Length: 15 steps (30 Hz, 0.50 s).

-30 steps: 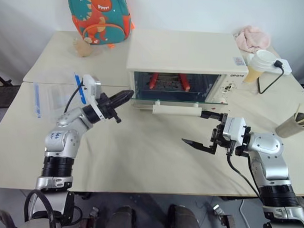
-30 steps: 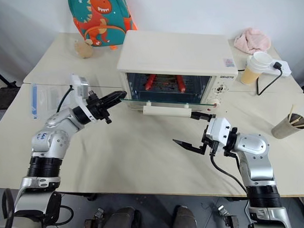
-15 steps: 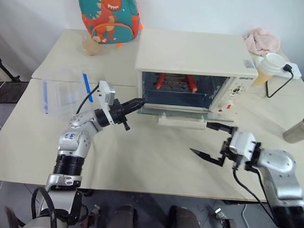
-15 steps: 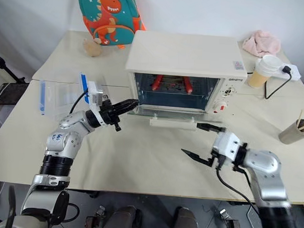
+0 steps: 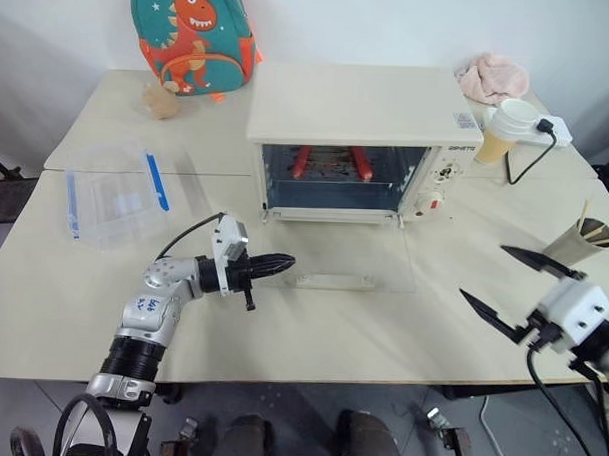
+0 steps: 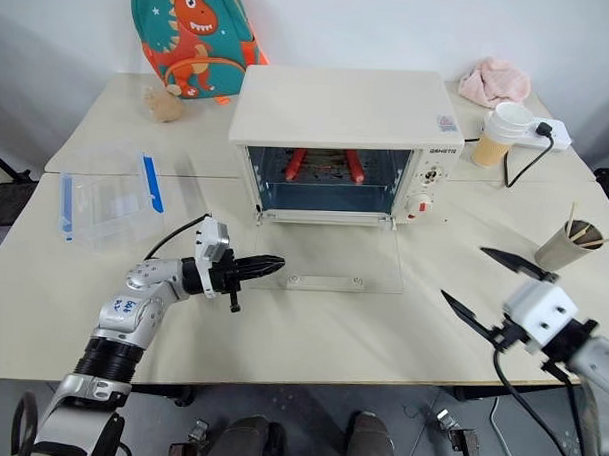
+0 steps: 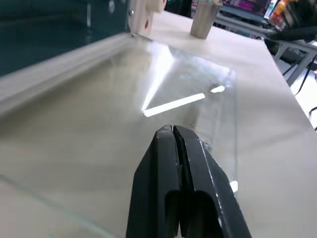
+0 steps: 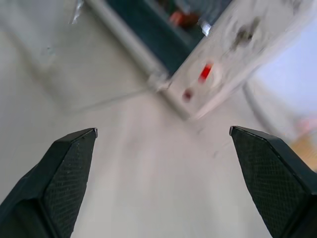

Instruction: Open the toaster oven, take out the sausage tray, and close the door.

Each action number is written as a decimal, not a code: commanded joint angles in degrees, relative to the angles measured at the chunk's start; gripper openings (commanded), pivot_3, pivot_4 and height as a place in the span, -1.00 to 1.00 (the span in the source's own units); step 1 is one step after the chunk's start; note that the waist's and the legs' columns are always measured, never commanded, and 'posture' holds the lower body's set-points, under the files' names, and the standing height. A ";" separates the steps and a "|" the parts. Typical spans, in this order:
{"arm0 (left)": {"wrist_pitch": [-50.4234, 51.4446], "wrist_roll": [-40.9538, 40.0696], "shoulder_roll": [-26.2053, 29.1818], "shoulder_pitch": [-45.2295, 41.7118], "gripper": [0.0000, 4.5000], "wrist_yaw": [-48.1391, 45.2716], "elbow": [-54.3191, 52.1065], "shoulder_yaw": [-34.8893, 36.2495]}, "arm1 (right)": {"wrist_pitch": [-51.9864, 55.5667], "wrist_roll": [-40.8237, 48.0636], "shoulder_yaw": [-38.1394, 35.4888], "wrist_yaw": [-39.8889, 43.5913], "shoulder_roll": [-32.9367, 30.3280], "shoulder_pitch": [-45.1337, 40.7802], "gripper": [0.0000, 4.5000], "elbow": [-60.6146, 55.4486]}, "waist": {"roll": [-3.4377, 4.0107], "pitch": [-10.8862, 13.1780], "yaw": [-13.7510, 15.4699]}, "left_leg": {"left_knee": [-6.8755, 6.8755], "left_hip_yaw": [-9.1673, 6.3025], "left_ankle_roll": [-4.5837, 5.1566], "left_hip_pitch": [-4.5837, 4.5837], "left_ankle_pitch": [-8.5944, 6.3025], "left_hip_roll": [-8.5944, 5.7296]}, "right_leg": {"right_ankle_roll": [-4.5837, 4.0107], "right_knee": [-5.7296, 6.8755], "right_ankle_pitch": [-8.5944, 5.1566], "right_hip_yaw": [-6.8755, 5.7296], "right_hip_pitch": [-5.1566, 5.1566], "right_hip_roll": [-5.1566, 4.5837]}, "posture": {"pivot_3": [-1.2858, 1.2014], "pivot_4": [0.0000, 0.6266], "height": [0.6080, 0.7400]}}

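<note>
The cream-white toaster oven stands at the table's middle back. Its glass door is folded down open, and the bar handle lies low near the table. Inside, two red-orange sausages lie on the sausage tray, of which little shows. My left gripper is shut with nothing in it. Its tips sit at the door's left front edge and over the glass in the left wrist view. My right gripper hangs open and empty well right of the door, facing the oven's red button.
A clear plastic box with a blue clip sits at the left. A dinosaur backpack stands at the back left. A paper cup, a power strip and a pink cloth are at the back right. A cup of sticks stands at the right edge.
The door has swung further down to lie low by the table. My left gripper has come down with it, still shut. My right gripper has drawn off to the right, still open. The camera has shifted.
</note>
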 commanded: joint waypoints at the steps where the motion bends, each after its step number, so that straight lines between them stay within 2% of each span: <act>1: -3.73 -1.54 0.95 3.03 -0.99 -0.53 -2.52 3.82 | 5.88 -11.23 8.48 -8.16 1.76 -9.14 1.00 -3.25 | 0.01 0.00 -0.07 | 0.00 -0.02 0.00 0.00 0.00 0.00 | 0.00 0.01 0.00 0.03 -0.02 0.00 | 0.03 -0.52 1.00; 4: -7.52 -4.01 1.19 8.14 -0.99 0.59 -6.88 9.14 | 4.88 -22.61 19.70 -12.71 5.70 -22.25 1.00 1.27 | 0.00 0.00 -0.95 | -0.01 -0.05 -0.03 0.00 -0.03 0.05 | -0.01 0.00 0.00 0.12 -0.13 0.00 | 0.03 -0.52 1.00; 8: -8.21 -6.11 1.43 12.60 -0.99 3.57 -11.08 13.71 | 1.81 -32.44 26.40 -18.91 7.64 -29.42 1.00 7.74 | 0.01 0.00 0.25 | -0.02 -0.10 -0.08 -0.14 -0.06 0.05 | -0.01 0.16 0.00 -0.10 -0.21 0.01 | 0.03 -0.52 1.00; 11: -6.24 -8.92 1.67 18.44 -0.99 7.70 -16.58 19.15 | 1.57 -41.94 33.72 -24.48 10.99 -35.93 1.00 15.42 | -0.04 -0.03 -0.22 | 0.01 -0.32 -0.07 -0.51 -0.10 -0.01 | 0.01 0.09 0.01 -0.11 -0.41 -0.03 | 0.03 -0.52 1.00; 15: -5.15 -10.41 2.04 24.04 -0.99 10.00 -21.73 21.95 | 2.09 -49.66 38.61 -31.48 14.26 -41.83 1.00 23.38 | -0.05 -0.03 -0.93 | -0.03 -0.52 -0.07 -0.74 -0.10 -0.05 | 0.03 0.19 0.03 -0.16 -0.69 -0.04 | 0.03 -0.52 1.00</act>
